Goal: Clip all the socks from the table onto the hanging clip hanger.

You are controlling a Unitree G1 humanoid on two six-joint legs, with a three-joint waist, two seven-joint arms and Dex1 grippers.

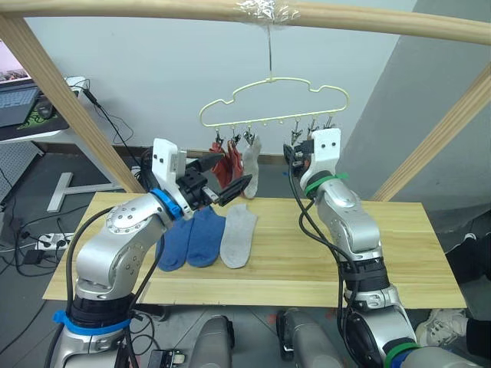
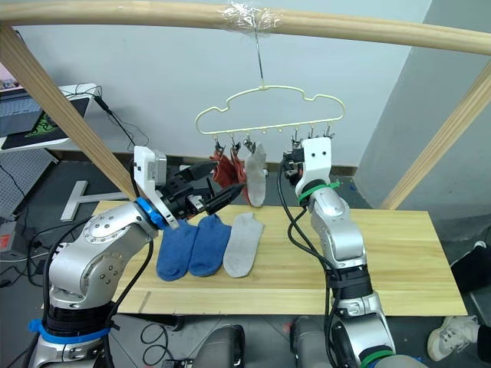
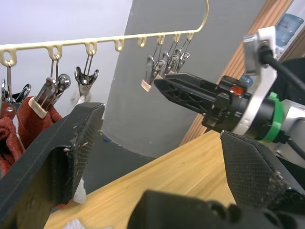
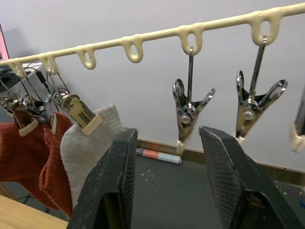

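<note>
A thin pale-yellow wire clip hanger (image 1: 274, 103) with a cloud-shaped outline hangs by its hook from a thick wooden pole (image 1: 368, 20), above the far edge of the table (image 1: 399, 253), a light plank top with visible grain. Small metal clips (image 4: 189, 113) dangle from loops along its bar. Two rust-red socks (image 1: 225, 162) and one light grey sock (image 1: 251, 162), all of soft knit, hang side by side from the clips toward the robot's left; the red pair is partly hidden behind the left gripper (image 1: 226, 184), whose two black fingers are spread apart and hold nothing. On the table lie two blue socks (image 1: 190, 238) and a second light grey sock (image 1: 238, 235), flat and side by side, their far ends partly covered by the left arm. The right gripper (image 4: 167, 186), fingers parted and empty, is raised just below an empty clip.
</note>
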